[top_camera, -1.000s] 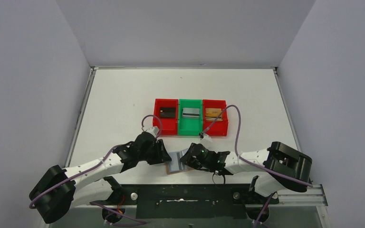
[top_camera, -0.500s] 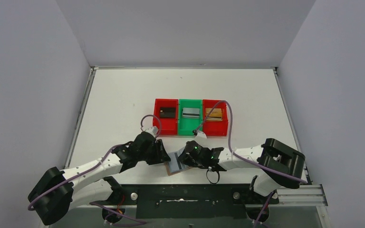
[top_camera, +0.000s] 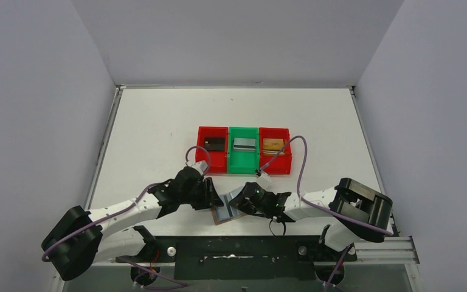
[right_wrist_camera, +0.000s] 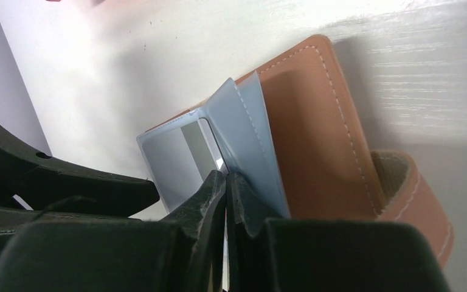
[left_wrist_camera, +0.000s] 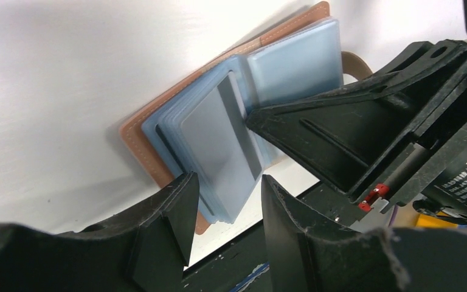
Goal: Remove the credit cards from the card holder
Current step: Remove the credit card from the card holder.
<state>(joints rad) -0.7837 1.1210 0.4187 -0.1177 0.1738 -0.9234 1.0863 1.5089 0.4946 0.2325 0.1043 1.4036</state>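
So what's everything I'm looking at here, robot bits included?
table: one, white, under everything
bins: three, red-green-red, row mid-table
loose cards: three, black, silver-grey, gold-tan, one per bin left to right
card holder: one, tan-brown with grey-blue sleeves, open at near edge
sleeved card: one visible, silver-grey with dark stripe, in the holder
left gripper: one, black, jaws apart at the holder's corner
right gripper: one, black, shut at the sleeves
cables: two, purple, along the arms

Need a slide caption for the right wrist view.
Right end effector pinched shut at the silver-grey card in the open tan card holder on the white table.
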